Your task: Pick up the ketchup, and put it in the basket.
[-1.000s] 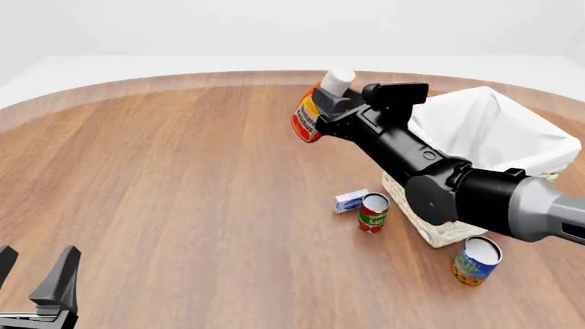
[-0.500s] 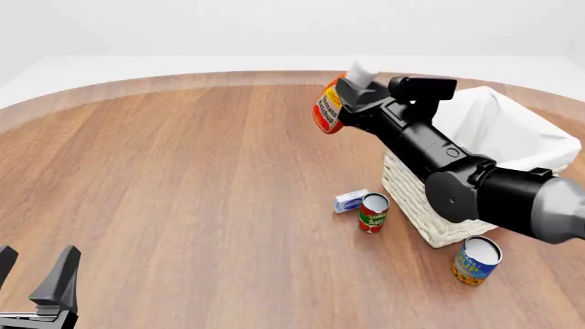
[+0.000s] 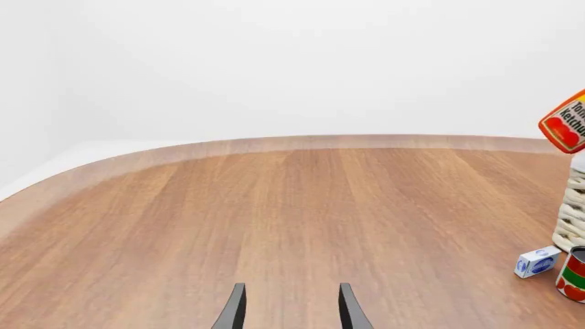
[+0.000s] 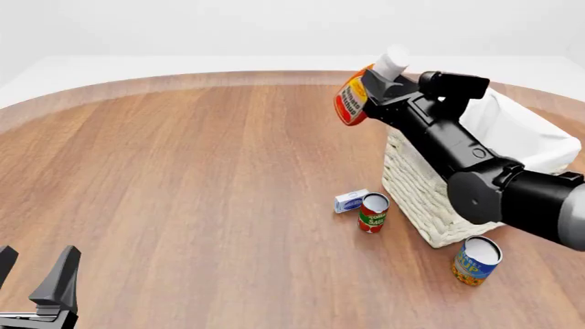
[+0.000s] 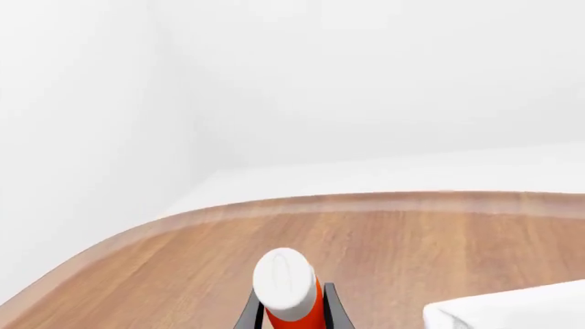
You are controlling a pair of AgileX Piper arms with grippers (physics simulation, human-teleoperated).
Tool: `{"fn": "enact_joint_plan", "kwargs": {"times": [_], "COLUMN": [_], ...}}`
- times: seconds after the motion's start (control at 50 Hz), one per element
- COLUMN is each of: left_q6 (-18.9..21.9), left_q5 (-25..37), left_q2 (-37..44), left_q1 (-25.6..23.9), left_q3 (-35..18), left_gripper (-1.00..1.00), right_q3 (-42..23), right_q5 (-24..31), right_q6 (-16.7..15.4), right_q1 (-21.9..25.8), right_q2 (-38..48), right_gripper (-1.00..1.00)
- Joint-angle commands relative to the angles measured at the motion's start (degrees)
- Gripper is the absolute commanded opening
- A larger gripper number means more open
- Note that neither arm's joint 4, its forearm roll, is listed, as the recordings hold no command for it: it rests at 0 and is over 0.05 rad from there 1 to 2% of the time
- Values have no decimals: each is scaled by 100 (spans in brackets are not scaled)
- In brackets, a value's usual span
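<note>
The right gripper (image 4: 377,88), fingers clamped on the small red white-capped ketchup bottle (image 4: 357,99), holds it tilted, cap up. The cream woven wicker basket (image 4: 429,199) lies at four o'clock from it. The left gripper (image 4: 37,277) idles, fingers apart.

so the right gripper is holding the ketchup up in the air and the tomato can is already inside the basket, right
Not quite. The right gripper does hold the ketchup in the air, but the tomato can is not in the basket. The front view shows it standing on the table beside the basket's near-left wall, next to a small white-and-blue box.
</note>
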Motion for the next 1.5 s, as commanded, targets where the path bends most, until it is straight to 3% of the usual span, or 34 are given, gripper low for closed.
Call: {"fn": "enact_joint_plan", "kwargs": {"times": [0.02,1.1,1.5], "left_q6": [0,0,-1], "left_q5": [0,0,0], "left_q2": [1,-1,1], "left_q1": [0,0,0], "left_q3": [0,0,0], "left_gripper": [100,100,100], "right_q3": [6,201,531], "right_q5": [9,332,499], "right_q6": [107,520,453], "right_q1": [-130,-1144,-1528], "right_q2": [-172,-1250,-1721], "right_gripper": [-100,-100,-100]}}
